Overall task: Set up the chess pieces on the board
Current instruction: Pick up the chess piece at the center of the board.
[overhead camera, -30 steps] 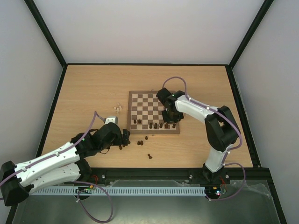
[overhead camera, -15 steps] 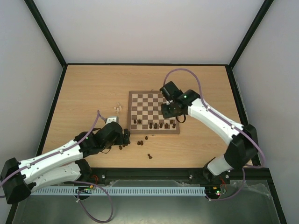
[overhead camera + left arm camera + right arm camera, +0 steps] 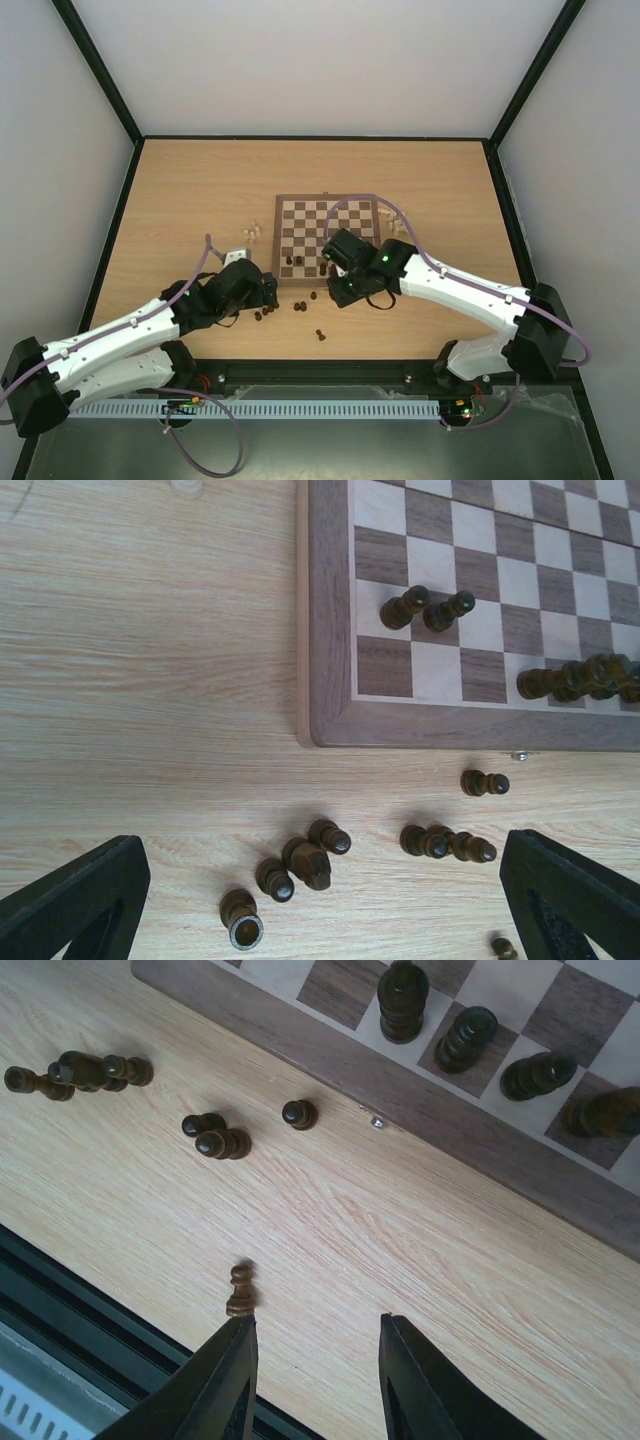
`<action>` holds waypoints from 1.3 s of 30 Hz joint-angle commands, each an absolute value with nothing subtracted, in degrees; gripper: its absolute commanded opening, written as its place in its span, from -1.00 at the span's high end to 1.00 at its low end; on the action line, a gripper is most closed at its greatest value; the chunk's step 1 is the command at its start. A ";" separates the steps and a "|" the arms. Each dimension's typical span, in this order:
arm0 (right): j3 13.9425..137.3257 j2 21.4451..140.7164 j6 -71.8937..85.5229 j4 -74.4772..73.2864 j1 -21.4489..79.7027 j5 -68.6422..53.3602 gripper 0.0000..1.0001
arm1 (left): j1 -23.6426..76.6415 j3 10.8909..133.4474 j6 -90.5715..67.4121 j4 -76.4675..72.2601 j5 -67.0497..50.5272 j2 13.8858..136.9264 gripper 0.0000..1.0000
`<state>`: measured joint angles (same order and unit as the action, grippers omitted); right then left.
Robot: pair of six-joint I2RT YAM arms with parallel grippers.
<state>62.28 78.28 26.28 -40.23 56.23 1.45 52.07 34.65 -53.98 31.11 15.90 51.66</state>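
Hovering over the table [image 3: 180, 200] just off the near-left corner of the board [image 3: 325, 630], the left claw [image 3: 320, 905] is spread wide with nothing in it. Loose dark pieces [image 3: 305, 860] lie scattered on the table between its fingers, some tipped over. More dark pieces [image 3: 430, 610] stand on the board's near rows. Right claw [image 3: 315, 1380] hangs just off the board's near edge, fingers partly apart, empty. One dark pawn [image 3: 240, 1290] lies on its side on the table just ahead of it. Pale pieces [image 3: 254, 232] cluster left of the board, off it.
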 commanded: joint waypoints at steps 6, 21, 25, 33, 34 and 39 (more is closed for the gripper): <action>58.43 74.90 26.75 -38.15 56.63 1.01 0.32 | 51.79 33.53 -57.10 31.40 13.25 56.71 -0.87; 55.39 71.04 25.84 -38.47 56.65 2.38 0.32 | 52.27 37.07 -53.24 27.88 10.18 71.35 0.30; 54.56 70.51 25.85 -38.20 56.61 2.36 0.32 | 52.81 37.94 -53.05 27.69 10.11 73.47 0.33; 53.94 70.68 25.49 -37.83 56.60 2.60 0.31 | 53.68 39.17 -54.07 29.96 11.58 72.89 0.16; 53.96 70.85 25.49 -37.73 56.66 2.64 0.31 | 53.62 39.20 -54.18 30.45 11.94 72.48 0.15; 54.03 71.72 25.18 -37.44 56.62 2.32 0.32 | 53.61 39.13 -54.99 32.04 13.20 69.59 0.17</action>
<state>54.57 71.35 25.93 -37.10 56.27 1.93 53.34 37.67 -54.26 29.15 11.20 72.16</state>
